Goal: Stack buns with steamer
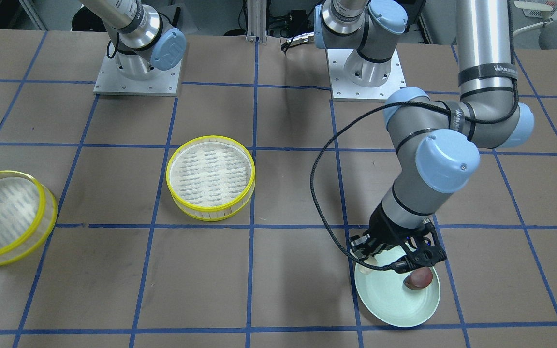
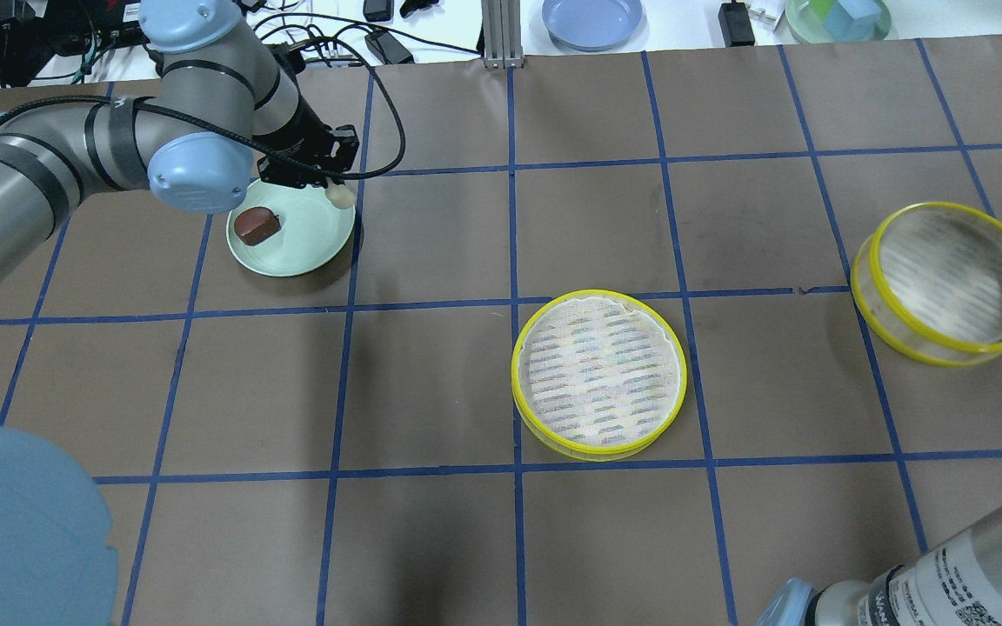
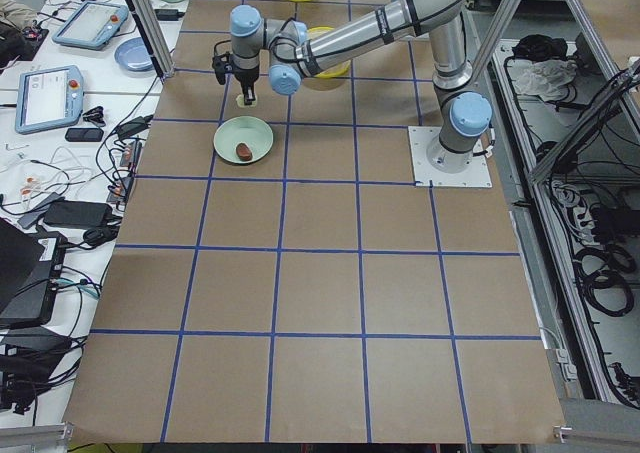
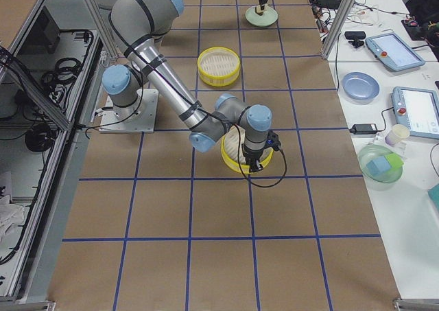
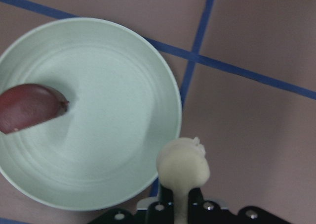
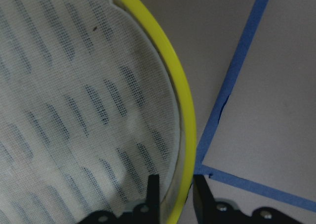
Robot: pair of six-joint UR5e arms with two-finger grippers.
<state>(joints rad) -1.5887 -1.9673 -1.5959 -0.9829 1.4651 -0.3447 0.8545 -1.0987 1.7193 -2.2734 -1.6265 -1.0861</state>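
While the left gripper (image 5: 180,206) clenches its fingers on the cream bun (image 5: 182,165) above the edge of the green plate (image 5: 108,135), the sweet potato piece lies on that plate. The right gripper (image 6: 175,192) grasps the yellow rim of one steamer tier (image 6: 74,110) between its fingers; the other tier (image 2: 598,374) sits on the table (image 2: 205,391).

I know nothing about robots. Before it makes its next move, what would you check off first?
1. Cream bun gripped by the left end effector: ok.
2. Sweet potato piece out of the way: ok, it lies on the plate, apart from that end effector.
3. Centre steamer tier empty and flat: ok.
4. Right end effector on the second tier: ok, its fingers straddle the yellow rim.
5. Second tier level: not ok, it looks tilted.
6. Firmness of that rim grip: cannot tell.
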